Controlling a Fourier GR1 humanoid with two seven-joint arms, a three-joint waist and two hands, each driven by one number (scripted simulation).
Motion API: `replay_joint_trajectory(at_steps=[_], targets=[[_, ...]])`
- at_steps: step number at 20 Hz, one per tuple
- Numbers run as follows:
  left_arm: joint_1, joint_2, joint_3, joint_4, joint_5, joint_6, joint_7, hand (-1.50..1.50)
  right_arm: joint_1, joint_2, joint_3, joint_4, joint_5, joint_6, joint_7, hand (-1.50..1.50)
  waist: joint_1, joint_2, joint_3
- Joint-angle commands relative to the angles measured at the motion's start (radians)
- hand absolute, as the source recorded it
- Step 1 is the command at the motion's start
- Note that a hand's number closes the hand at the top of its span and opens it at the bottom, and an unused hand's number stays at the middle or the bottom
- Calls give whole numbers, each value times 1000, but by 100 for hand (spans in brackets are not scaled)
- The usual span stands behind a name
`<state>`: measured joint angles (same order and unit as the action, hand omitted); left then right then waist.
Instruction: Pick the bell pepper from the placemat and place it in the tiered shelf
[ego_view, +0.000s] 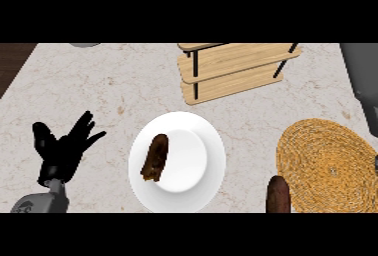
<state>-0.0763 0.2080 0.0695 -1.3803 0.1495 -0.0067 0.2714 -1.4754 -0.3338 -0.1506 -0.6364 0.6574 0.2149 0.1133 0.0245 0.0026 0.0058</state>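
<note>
L hand (63, 147) at 8 o'clock of view, resting w/ fingers spread wide & up, holding nothing. R hand doesn't show, so can't tell its state. Bell pepper not seen, can't tell where it is. Woven round placemat (328, 160) at 4 o'clock, tiered shelf (236, 65) at 1 o'clock. White plate (203, 130) at 6 o'clock w/ dark brown piece (156, 157) on it. Brown stick (277, 195) at 5 o'clock, just beside the mat's 8 o'clock rim.

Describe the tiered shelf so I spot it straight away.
Start at the round white plate in the middle of the pale marble counter, then look beyond it. There stands the light wooden tiered shelf, stacked boards on black posts; unlike the round woven straw placemat at right, it is rectangular and layered.
</note>
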Motion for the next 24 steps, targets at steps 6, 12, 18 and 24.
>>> replay_joint_trajectory(at_steps=[6, 12, 18, 24], targets=[[24, 7, 6, 21, -3, -7, 24, 0, -23, 15, -135, 69, -84, -122, 62, -150, -1, 4, -6], [11, -17, -18, -9, -14, 14, 75, 0, -46, 2, -246, 83, -203, -107, 81, -150, -7, 1, -6], [-8, -3, 8, 56, -8, -14, 16, 0, -127, -19, -362, 140, -304, -174, 128, -150, 4, 10, -7], [59, -42, -21, 13, -28, 9, 3, 0, -109, -117, -386, 121, -295, -287, 117, -150, 2, 6, -6]])
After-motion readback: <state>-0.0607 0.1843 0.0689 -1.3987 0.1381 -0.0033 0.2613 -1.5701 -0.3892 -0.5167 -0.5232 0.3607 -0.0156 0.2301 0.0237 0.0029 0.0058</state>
